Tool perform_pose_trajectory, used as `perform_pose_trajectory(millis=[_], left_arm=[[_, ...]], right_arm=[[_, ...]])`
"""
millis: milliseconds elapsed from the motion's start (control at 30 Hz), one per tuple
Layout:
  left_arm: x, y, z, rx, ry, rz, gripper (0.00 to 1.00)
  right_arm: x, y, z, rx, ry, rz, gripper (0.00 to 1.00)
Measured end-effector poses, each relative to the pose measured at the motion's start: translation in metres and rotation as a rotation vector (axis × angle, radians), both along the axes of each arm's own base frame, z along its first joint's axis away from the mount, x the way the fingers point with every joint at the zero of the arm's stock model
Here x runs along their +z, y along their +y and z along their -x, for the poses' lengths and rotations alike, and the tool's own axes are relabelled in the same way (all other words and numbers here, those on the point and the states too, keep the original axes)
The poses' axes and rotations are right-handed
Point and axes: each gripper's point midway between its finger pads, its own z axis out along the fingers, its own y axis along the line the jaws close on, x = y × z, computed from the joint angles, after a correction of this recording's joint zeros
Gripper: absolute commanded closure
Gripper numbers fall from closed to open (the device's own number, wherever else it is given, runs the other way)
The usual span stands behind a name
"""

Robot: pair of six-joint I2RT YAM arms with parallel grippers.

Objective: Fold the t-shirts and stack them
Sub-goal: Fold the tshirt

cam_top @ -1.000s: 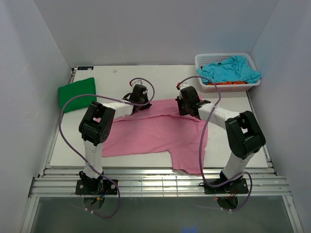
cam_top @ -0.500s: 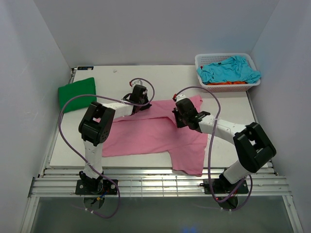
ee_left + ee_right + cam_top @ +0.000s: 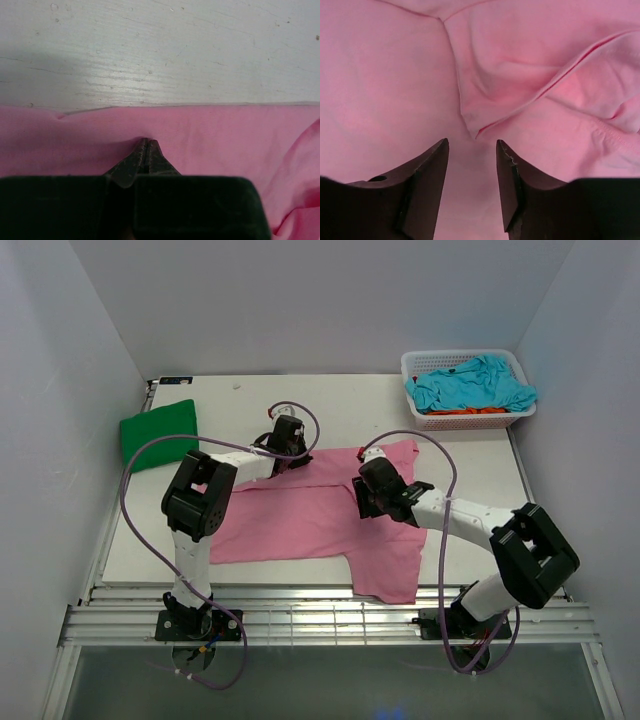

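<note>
A large pink t-shirt [image 3: 300,525] lies spread over the middle of the table, one part hanging over the near edge. My left gripper [image 3: 288,452] is shut, its tips [image 3: 146,142] pressed on the pink cloth [image 3: 225,140] close to the shirt's far edge. Whether cloth is nipped between them does not show. My right gripper [image 3: 363,498] hovers low over the shirt's right half, open [image 3: 472,145] with nothing between its fingers. A folded-over corner of pink cloth [image 3: 475,127] lies just ahead of them. A folded green t-shirt [image 3: 158,432] rests at the far left.
A white mesh basket [image 3: 420,360] stands at the far right corner, holding a crumpled turquoise t-shirt [image 3: 470,385] over an orange one [image 3: 470,411]. White walls close in the table [image 3: 260,400] on three sides. Purple cables loop off both arms.
My right gripper has drawn back toward the near side across the pink shirt and opened, letting the cloth go. The shirt's far right sleeve now shows. The left arm has not moved.
</note>
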Motion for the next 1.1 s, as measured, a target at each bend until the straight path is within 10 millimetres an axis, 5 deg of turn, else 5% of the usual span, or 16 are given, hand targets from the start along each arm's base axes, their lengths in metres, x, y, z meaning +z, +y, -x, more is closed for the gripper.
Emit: perform_pose_trajectory(millis=[200, 400, 567, 767, 900, 1100], left_arm=[[0.0, 0.0, 0.0, -0.005, -0.002, -0.005, 1.0], [0.008, -0.009, 0.001, -0.039, -0.019, -0.01, 1.0], [0.051, -0.053, -0.009, -0.14, -0.116, 0.041, 1.0], [0.103, -0.112, -0.004, -0.284, -0.228, 0.155, 1.0], [0.09, -0.129, 0.004, -0.335, -0.206, 0.172, 1.0], [0.033, -0.134, 0.016, -0.353, -0.092, 0.137, 1.0]], right_arm=[[0.014, -0.003, 0.006, -0.004, -0.073, 0.039, 0.33], [0.041, -0.014, -0.033, -0.089, -0.193, 0.108, 0.34], [0.044, -0.022, -0.077, -0.164, -0.22, 0.154, 0.35], [0.019, -0.046, -0.104, -0.226, -0.176, 0.223, 0.37], [0.004, -0.062, -0.108, -0.254, -0.141, 0.255, 0.38], [-0.005, -0.073, -0.112, -0.273, -0.122, 0.27, 0.51]])
